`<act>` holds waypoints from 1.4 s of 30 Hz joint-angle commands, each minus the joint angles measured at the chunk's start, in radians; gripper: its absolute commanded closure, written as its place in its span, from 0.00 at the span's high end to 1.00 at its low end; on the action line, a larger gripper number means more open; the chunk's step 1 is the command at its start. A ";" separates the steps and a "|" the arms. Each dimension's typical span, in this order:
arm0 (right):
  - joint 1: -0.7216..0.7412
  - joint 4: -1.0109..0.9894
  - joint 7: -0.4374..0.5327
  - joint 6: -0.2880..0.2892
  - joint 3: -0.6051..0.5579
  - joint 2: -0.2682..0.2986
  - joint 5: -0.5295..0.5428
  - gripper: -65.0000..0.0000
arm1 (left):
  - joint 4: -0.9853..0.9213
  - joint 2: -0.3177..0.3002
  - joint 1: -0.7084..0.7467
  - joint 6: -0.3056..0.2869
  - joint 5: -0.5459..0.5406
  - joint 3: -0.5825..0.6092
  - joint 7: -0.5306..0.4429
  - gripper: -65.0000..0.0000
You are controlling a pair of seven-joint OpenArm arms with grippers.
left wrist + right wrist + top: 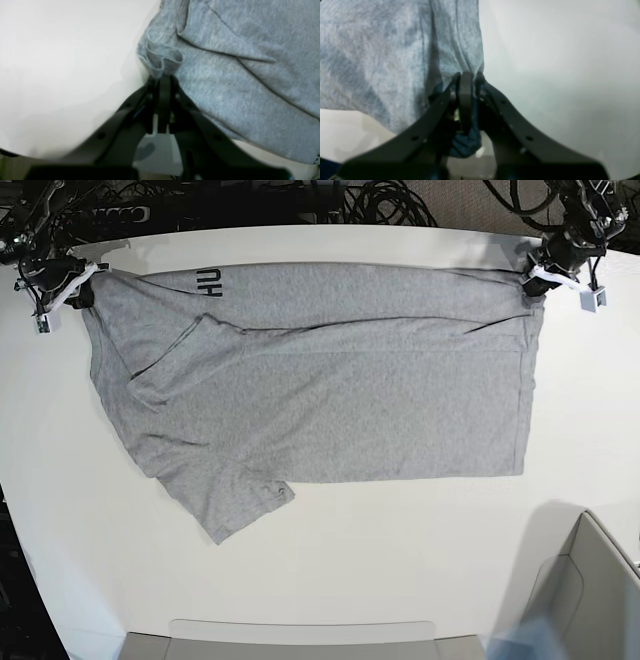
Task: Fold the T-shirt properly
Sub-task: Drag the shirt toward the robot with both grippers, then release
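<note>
Only the base view takes in the whole T-shirt [330,390]: it lies spread across the far half of the white bench [400,580], its long axis running side to side in that view. The shoulder and sleeve end is toward that view's left, the straight hem edge toward its right. One short sleeve sticks out toward the near left, the other is folded back onto the body, and black letters "HU" [209,281] show along the far edge near the left corner. The near edge of the body runs as a straight line.

The wrist views show what the base view leaves too small to read. In the left wrist view the left claw [163,77] is pinched closed on a bunched, ruffled bit of the grey cloth [237,75] at the fabric's edge, with bare bench beside it. In the right wrist view the right claw [466,75] is likewise clamped tight on a gathered edge of the shirt [382,62], cloth on one side and bench on the other; something dark blue sits between the claw's arms behind the tips, too blurred to name.

In the base view the left claw [540,272] sits at the far right corner of the shirt and the right claw [72,283] at the far left corner, well apart
</note>
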 commanded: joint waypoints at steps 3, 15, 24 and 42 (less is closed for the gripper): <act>-0.029 0.002 -0.054 0.011 0.003 0.011 -0.049 0.00 | 0.009 -0.011 0.028 0.019 0.044 -0.008 0.028 0.00; -0.031 0.105 -0.054 0.011 0.008 -0.028 -0.049 0.19 | 0.087 -0.036 0.079 0.023 0.047 -0.010 0.028 0.22; -0.037 0.139 -0.054 0.011 0.025 -0.026 -0.052 0.23 | 0.193 -0.039 0.118 0.022 0.047 -0.011 0.028 0.21; -0.058 0.211 -0.055 0.011 0.066 0.008 -0.061 0.24 | 0.317 -0.036 0.077 0.022 0.047 -0.129 0.030 0.21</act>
